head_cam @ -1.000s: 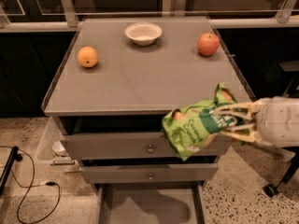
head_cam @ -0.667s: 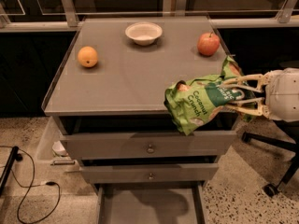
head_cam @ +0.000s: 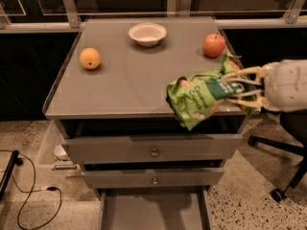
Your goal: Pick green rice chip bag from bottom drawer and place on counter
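Note:
My gripper (head_cam: 229,90) comes in from the right and is shut on the green rice chip bag (head_cam: 199,100). The bag hangs in the air over the front right edge of the counter (head_cam: 124,85), its lower corner drooping below the rim. The bottom drawer (head_cam: 151,211) is pulled open below the two knobbed drawers, and its grey floor shows nothing on it.
On the counter stand an orange (head_cam: 89,58) at the left, a white bowl (head_cam: 147,34) at the back middle and a red apple (head_cam: 214,45) at the back right, just behind the bag. A black cable (head_cam: 29,200) lies on the floor at left. A chair base (head_cam: 278,176) stands at right.
The gripper has lifted the bag up and back, from in front of the top drawer to the counter's front right edge.

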Tool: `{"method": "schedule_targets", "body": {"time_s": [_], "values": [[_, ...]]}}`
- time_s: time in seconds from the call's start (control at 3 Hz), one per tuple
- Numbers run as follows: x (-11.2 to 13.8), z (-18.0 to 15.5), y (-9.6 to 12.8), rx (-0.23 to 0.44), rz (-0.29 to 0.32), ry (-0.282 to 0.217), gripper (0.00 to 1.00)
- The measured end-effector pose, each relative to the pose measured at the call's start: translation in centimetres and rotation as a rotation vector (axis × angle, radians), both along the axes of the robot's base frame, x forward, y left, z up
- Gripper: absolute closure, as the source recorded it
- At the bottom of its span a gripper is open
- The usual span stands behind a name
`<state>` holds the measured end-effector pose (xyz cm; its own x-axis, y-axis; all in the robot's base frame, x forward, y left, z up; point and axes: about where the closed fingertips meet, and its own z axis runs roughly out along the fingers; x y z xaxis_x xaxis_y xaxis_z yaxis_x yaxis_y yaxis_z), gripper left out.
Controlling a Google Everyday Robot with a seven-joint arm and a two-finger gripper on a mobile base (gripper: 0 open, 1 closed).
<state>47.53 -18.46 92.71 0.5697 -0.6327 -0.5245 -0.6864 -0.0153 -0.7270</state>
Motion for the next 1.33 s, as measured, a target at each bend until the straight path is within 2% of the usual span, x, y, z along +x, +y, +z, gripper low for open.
{"method": "schedule_targets", "body": {"time_s": [0.33,0.67,1.0,1.33], "values": [[5.9,-0.8,-0.2,-0.003,0.015,0.031,1.0],[11.3,-1.8,1.0,0.009,0.033,0.066,1.0],[14.9,-3.3,1.4,0.047,0.001,0.115,1.0],[16.7,-4.0,-0.1,0.029,-0.156,0.162,1.0]]}}
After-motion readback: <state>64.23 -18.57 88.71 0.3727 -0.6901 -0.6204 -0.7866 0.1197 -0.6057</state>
